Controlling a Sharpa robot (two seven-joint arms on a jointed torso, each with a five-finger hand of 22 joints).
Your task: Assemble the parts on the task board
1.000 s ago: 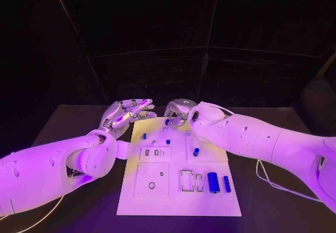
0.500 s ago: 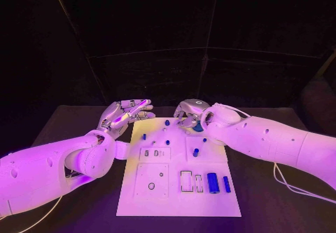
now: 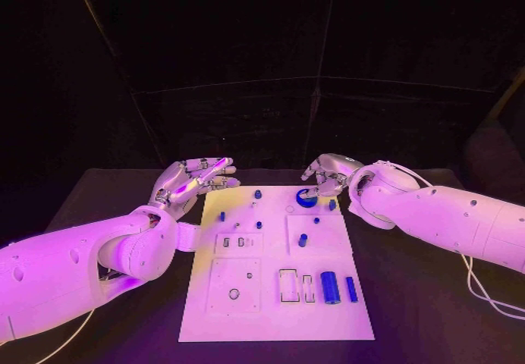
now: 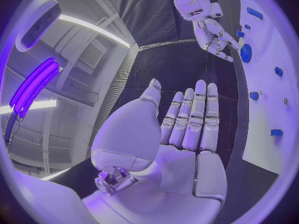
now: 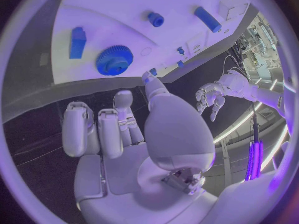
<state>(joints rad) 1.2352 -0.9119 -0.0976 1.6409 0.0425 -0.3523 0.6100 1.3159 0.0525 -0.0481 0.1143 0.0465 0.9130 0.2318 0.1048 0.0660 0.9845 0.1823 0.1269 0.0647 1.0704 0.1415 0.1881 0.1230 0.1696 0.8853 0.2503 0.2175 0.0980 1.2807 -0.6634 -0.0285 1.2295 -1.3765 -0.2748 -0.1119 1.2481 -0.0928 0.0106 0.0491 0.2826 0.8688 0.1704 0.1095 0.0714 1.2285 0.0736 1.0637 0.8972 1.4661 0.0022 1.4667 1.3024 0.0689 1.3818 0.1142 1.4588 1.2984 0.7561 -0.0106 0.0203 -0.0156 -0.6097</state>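
The task board (image 3: 276, 318) lies flat in the middle of the black table (image 3: 426, 318), its long edges running from the near edge toward the far edge. Near the board's near right corner, a large blue cylinder (image 3: 329, 287) lies beside a thinner blue bar (image 3: 351, 289), the bar closer to the right edge; two rectangular slots sit just to their left. Toward the near left corner, a raised square panel carries a small oval hole (image 3: 234, 293).

At mid-length of the board, a blue peg (image 3: 303, 240) stands on the right-hand raised panel, with a smaller blue part (image 3: 316, 221) beyond it. On the left half, three small blue pegs (image 3: 259, 224) stand between the centre line and the left edge.

Near the far right corner, a blue gear (image 3: 306, 201) lies flat on the board; in the right wrist view the gear (image 5: 114, 59) sits beside a blue block (image 5: 77, 42).

The right hand (image 3: 329, 174) hangs over the far right corner, just beyond the gear, fingers curled downward. It holds nothing, and the right wrist view shows the fingers apart and bare.

The left hand (image 3: 193, 176) is raised beside the far left corner, off the board. Its palm is empty and its fingers (image 4: 198, 115) are extended straight, side by side.
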